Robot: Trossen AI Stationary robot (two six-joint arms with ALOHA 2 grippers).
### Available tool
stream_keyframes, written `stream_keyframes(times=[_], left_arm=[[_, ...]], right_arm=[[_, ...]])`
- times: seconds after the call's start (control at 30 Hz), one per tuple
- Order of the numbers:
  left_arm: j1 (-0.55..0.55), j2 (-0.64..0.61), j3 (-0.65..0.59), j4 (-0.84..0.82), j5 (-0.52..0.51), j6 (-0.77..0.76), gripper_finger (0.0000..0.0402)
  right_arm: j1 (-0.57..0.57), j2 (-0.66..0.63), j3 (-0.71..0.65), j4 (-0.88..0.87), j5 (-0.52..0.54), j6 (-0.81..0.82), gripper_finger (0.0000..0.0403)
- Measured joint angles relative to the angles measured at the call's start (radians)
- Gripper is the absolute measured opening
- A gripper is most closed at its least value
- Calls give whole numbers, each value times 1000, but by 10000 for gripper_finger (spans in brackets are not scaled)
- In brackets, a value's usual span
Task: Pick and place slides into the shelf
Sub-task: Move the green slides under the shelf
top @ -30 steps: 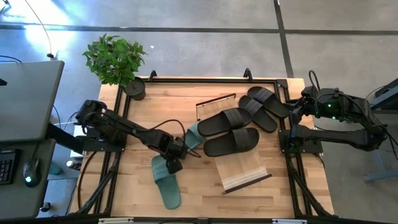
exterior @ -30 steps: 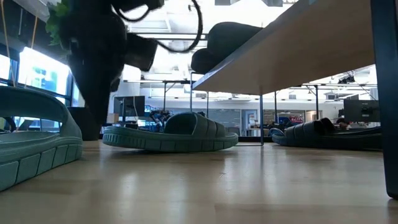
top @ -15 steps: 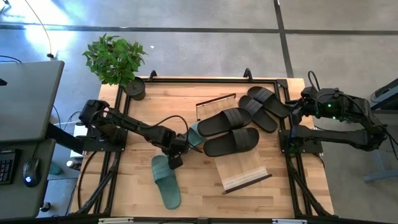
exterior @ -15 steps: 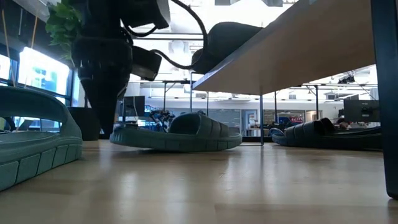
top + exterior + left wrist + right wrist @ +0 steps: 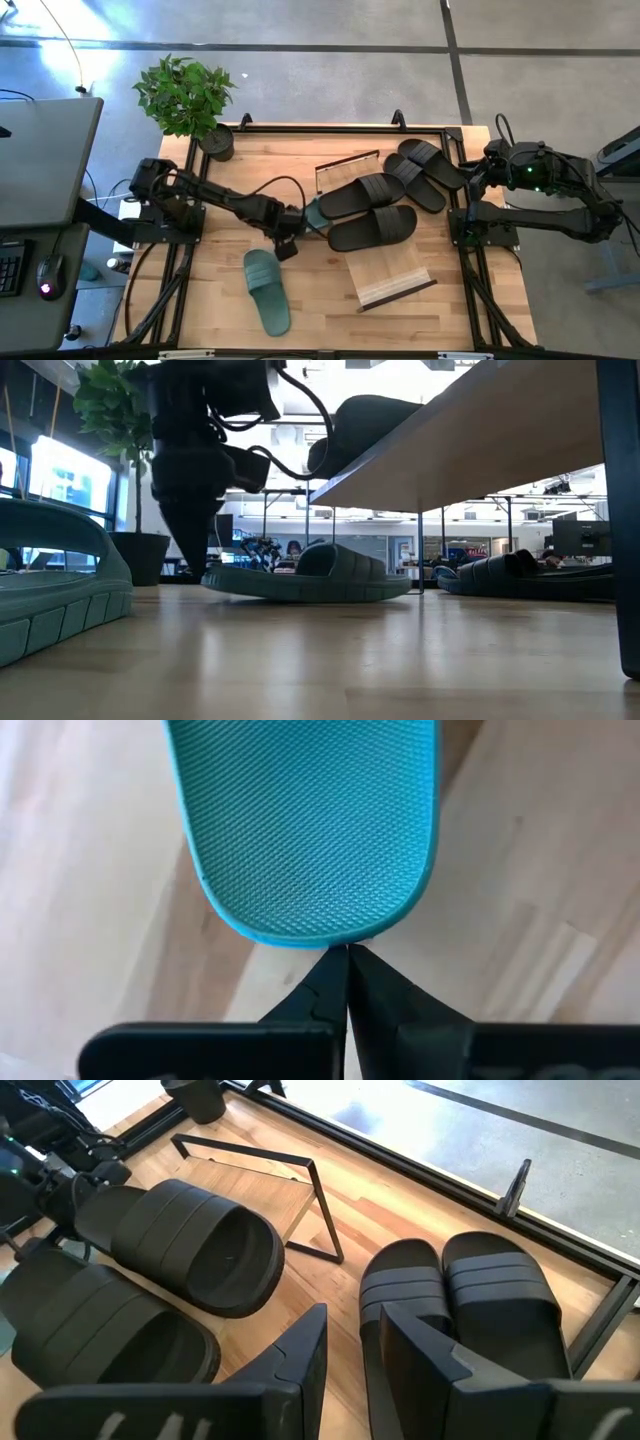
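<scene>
A sage-green slide (image 5: 314, 213) lies flat on the table, its far end tucked under the black slides. My left gripper (image 5: 288, 243) is shut, fingers pointing down at the slide's heel end (image 5: 310, 935); it also shows in the low view (image 5: 195, 565). The second green slide (image 5: 265, 290) lies flat near the front. Two black slides (image 5: 365, 192) (image 5: 372, 228) rest on the shelf's sloping wood plank (image 5: 392, 280). Two more black slides (image 5: 425, 170) lie side by side at the far right. My right gripper (image 5: 345, 1350) is open and empty above that pair. My left gripper's shut fingertips (image 5: 347, 955) meet the rim of the green slide's heel end (image 5: 318, 944). The fingers point down and come at it from the slide's near-left side. The slide lies flat with its sole on the table (image 5: 310, 582).
A potted plant (image 5: 190, 100) stands at the far left corner. The shelf's thin black frame (image 5: 345, 165) stands behind the black slides. Bare table shows at the near left and near right of the plank.
My left gripper, fingers shut, has gone toward the table's far edge and a little toward the right, away from the near green slide. The far green slide has slid along the table toward the right, closer to the shelf, staying flat.
</scene>
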Motion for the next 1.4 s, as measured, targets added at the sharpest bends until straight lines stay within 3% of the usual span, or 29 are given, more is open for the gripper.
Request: stream_keyframes(times=[0.43, 0.63, 0.87, 1.13, 1.4], left_arm=[[63, -1, 0, 6, -38, 53, 1], [43, -19, 1, -40, -15, 59, 2], [-21, -125, 1, -95, -2, -25, 2], [-120, -278, 1, -112, 183, -113, 2], [-218, -301, 1, -23, 312, -308, 9]], right_arm=[[0, 0, 0, 0, 2, -1, 87], [0, 0, 0, 0, 4, -2, 87], [0, 0, 0, 0, 4, -3, 87], [0, 0, 0, 0, 4, -11, 87], [0, 0, 0, 0, 4, -11, 87]])
